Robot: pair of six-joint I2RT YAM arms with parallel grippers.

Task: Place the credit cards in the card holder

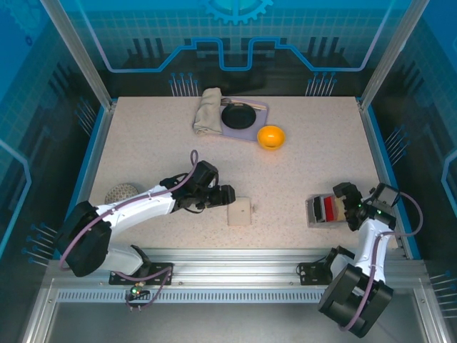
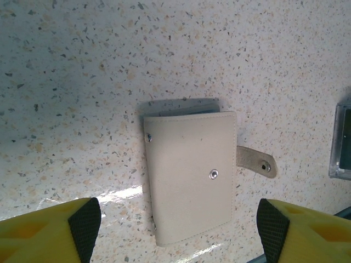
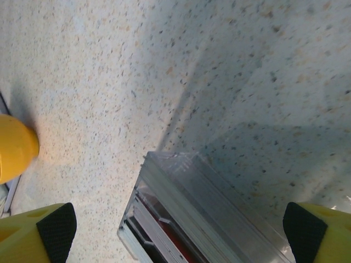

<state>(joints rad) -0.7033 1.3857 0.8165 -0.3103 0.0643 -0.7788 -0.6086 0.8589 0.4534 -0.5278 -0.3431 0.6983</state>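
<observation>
The card holder [image 1: 239, 211] lies shut and flat on the speckled table, beige, with a snap stud and its strap flap out to one side [image 2: 258, 161]. My left gripper [image 1: 227, 194] hovers just left of it, open. In the left wrist view the card holder [image 2: 189, 175] lies between the two spread fingers [image 2: 85, 224], untouched. The credit cards [image 1: 325, 209], a red one [image 3: 170, 233] among dark ones, stand upright in a small clear box [image 3: 219, 203]. My right gripper [image 1: 351, 207] is open at the box's right side, its jaws wide either side of it in the right wrist view.
At the back lie a folded cloth [image 1: 208, 111], a black dish on a lavender mat [image 1: 238, 116] and a yellow bowl [image 1: 271, 136]. A grey mesh ball [image 1: 121, 193] sits by the left arm. The table's right rail [image 1: 385, 179] runs close to the box.
</observation>
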